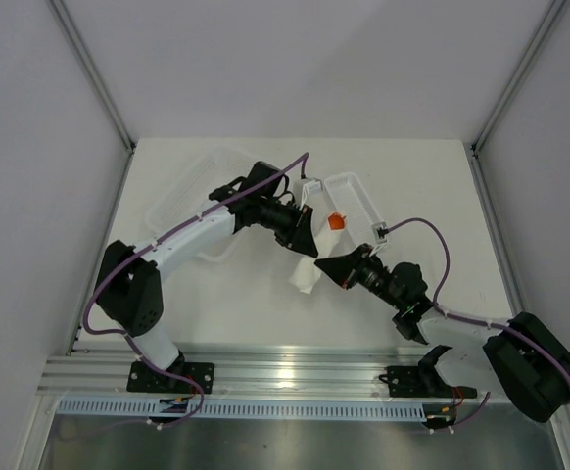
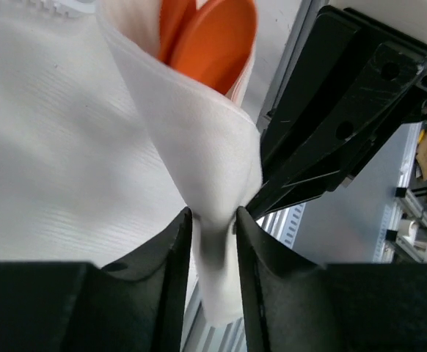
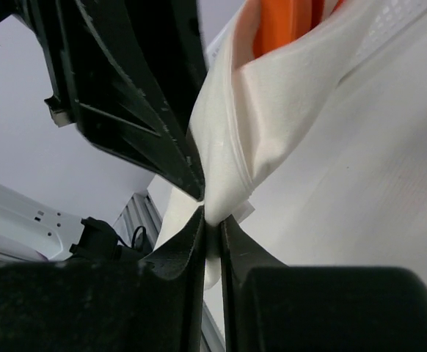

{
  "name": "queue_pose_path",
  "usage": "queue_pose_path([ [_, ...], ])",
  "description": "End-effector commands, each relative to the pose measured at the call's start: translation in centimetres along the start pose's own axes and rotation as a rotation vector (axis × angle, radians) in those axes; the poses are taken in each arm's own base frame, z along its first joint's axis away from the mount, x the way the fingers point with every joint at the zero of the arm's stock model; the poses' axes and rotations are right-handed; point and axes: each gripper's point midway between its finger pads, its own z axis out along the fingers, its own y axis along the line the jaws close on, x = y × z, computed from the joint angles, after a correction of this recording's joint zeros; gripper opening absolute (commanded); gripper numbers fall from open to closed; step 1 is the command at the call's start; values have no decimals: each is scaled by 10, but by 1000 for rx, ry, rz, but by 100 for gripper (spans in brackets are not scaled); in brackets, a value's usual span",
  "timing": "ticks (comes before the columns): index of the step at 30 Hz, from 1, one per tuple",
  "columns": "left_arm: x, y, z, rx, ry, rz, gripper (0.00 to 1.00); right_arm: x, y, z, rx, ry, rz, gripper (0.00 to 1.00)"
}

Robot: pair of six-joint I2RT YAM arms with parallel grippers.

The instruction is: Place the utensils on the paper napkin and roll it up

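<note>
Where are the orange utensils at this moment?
In the top view, the utensils poke from the far end of the rolled paper napkin at mid-table, beside the clear tray; the left gripper and right gripper both pinch its middle.

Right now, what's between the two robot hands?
The rolled paper napkin, orange utensils poking out. The left hand and right hand each pinch its middle, per both wrist views.
</note>
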Motion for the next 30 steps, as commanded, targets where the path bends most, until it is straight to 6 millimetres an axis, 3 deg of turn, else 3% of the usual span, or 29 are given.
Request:
queue_pose_path([
  [1,-32,-21,-13,18,-84,95,37,-14,28,-4,-102,-39,-50,1],
  [5,-30,-22,-15,23,-79,116,51,-19,31,-6,-100,-56,-64,0],
  [11,-23,-30,-22,56,-69,141,51,-24,28,-7,-70,-72,-85,0],
  [15,-21,-40,-41,108,-92,186,53,-26,22,-10,-42,-72,-102,0],
  [24,11,-64,-45,234,-34,265,57,-49,51,-1,-118,-81,-204,0],
  [30,15,-56,-39,173,-23,277,57,-65,78,1,-202,-99,-264,0],
])
